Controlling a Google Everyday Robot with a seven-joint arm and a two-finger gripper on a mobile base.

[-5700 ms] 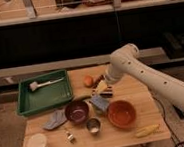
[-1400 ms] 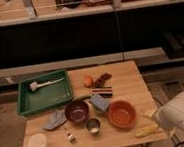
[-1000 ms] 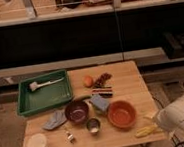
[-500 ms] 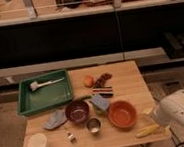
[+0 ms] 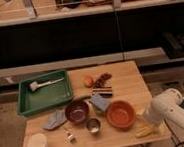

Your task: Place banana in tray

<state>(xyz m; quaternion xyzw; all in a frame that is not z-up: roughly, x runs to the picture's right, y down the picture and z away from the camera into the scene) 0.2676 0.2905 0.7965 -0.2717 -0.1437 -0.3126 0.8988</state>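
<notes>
Pale-yellow banana lies at worktop front right corner, beside orange-brown bowl; gripper hangs just above it, fingers wide, nothing held; advise: straddle banana across mid-length, close gently, lift clear of bowl before crossing to green tray, far left

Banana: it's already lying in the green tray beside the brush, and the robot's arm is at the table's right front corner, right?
Not quite. The camera view shows the banana lying on the table at its right front corner, just below the gripper at the arm's end. The green tray holds only the brush. The arm is indeed at that corner.
</notes>
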